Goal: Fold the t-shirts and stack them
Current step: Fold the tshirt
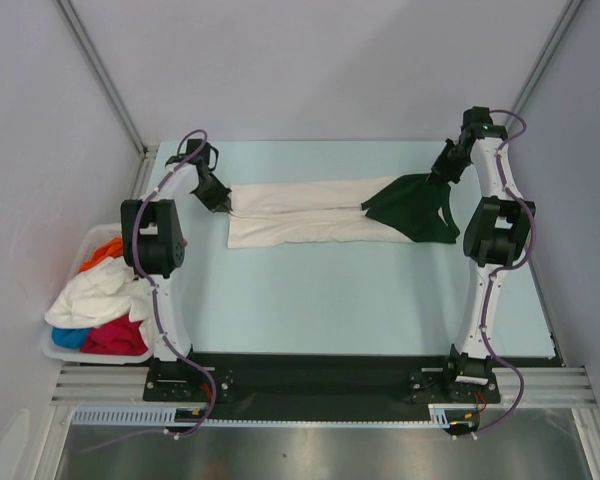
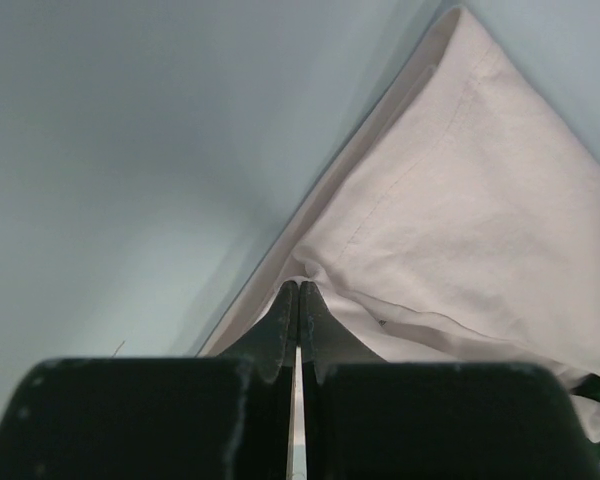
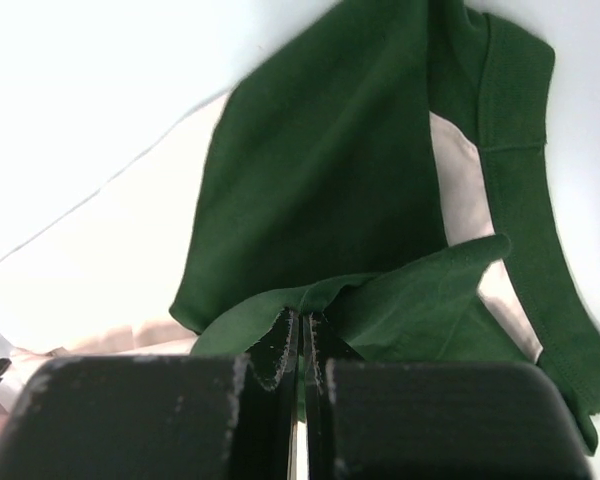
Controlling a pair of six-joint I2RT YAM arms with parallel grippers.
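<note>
My left pincer [image 2: 298, 290] pinches the cream t-shirt [image 2: 460, 230] by its edge, and my right pincer [image 3: 300, 318] pinches its green sleeve [image 3: 320, 180]. Only the overhead view shows the basket [image 1: 48, 345] of other t-shirts [image 1: 100, 295] at lower left.

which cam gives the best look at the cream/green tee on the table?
Top external: the whole tee shows, cream body on the left, green sleeves on the right. Left wrist shows only a cream corner pinched in the left end effector. Right wrist shows green sleeve cloth in the right end effector.
</note>
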